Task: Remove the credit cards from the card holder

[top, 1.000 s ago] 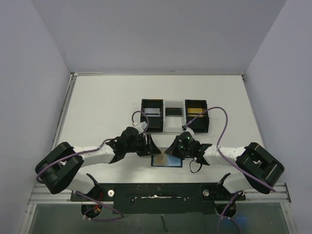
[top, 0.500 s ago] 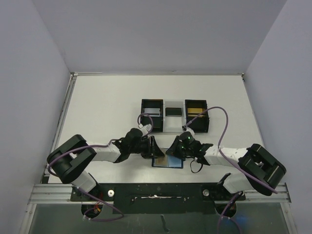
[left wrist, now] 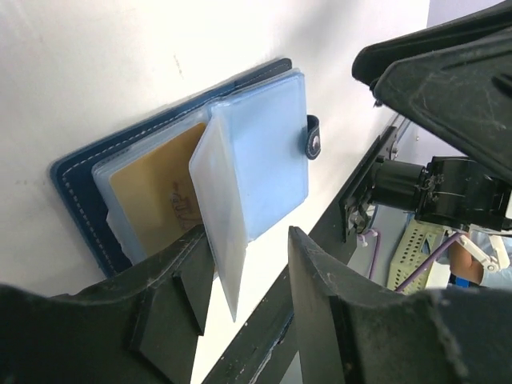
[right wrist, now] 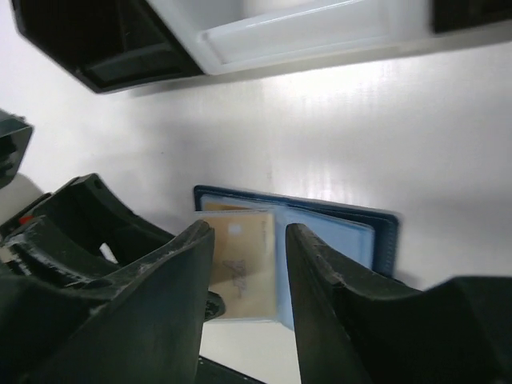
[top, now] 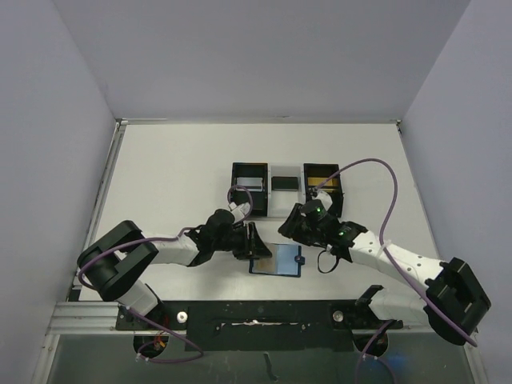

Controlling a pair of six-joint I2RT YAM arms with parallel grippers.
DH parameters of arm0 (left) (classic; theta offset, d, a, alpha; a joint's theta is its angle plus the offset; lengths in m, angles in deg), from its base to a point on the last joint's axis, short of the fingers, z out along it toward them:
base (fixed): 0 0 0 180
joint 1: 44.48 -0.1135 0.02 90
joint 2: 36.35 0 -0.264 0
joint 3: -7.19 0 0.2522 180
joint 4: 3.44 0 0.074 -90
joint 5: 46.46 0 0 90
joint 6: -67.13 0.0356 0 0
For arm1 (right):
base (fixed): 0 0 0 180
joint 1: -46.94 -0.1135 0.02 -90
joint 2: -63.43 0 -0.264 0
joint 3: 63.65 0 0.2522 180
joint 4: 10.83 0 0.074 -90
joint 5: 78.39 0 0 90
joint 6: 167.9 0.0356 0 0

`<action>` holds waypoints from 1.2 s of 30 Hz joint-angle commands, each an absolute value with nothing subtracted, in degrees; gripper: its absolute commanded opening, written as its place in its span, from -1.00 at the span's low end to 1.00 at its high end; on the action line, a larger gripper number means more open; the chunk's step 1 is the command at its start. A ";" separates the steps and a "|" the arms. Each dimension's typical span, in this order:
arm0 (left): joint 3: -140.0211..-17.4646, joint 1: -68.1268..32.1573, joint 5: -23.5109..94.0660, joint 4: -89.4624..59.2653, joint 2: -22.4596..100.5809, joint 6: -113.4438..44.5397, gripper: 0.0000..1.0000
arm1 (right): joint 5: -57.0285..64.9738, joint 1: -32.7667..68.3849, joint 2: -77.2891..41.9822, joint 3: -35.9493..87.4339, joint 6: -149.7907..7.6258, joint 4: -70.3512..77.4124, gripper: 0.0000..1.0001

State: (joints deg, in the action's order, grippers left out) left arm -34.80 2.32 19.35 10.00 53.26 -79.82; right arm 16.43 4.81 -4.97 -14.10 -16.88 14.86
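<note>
Left claw (top: 256, 241) parted, card holder (top: 280, 261) spread

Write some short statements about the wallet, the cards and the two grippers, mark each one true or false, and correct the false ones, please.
1. The wallet lies open on the table. True.
2. A gold card shows inside one of the wallet's clear pockets. True.
3. The right gripper is clamped on a card. False: its jaws stand apart above the wallet with nothing between them.
4. The wallet lies inside one of the black boxes. False: it lies on the bare table, between the boxes and the arm bases.
5. One clear sleeve stands up from the wallet, between the fingers of the left gripper. True.
</note>
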 commanded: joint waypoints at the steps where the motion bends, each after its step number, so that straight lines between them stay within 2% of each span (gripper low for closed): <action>1: -39.42 3.59 17.63 12.55 53.90 -79.19 -0.18 | 24.47 6.61 0.27 -13.71 -16.73 25.12 -0.15; 12: -48.12 8.02 18.17 6.01 57.74 -75.30 -0.09 | 22.23 9.87 11.51 -19.04 -14.28 28.26 0.00; 18: -48.93 8.79 20.81 1.29 57.23 -73.15 -0.06 | 17.26 10.55 14.11 -20.48 -14.76 24.68 0.00; 24: -46.95 8.20 29.51 -4.86 52.17 -72.78 -0.06 | 9.99 10.55 11.71 -21.74 -15.86 17.43 -0.15; 28: -45.58 8.10 31.02 -3.91 51.03 -74.12 -0.07 | 6.15 10.28 6.57 -21.48 -16.62 14.88 -0.40; 36: -46.22 7.99 30.16 -3.37 51.81 -74.20 -0.07 | 6.00 9.85 0.98 -24.60 -16.13 16.09 -0.46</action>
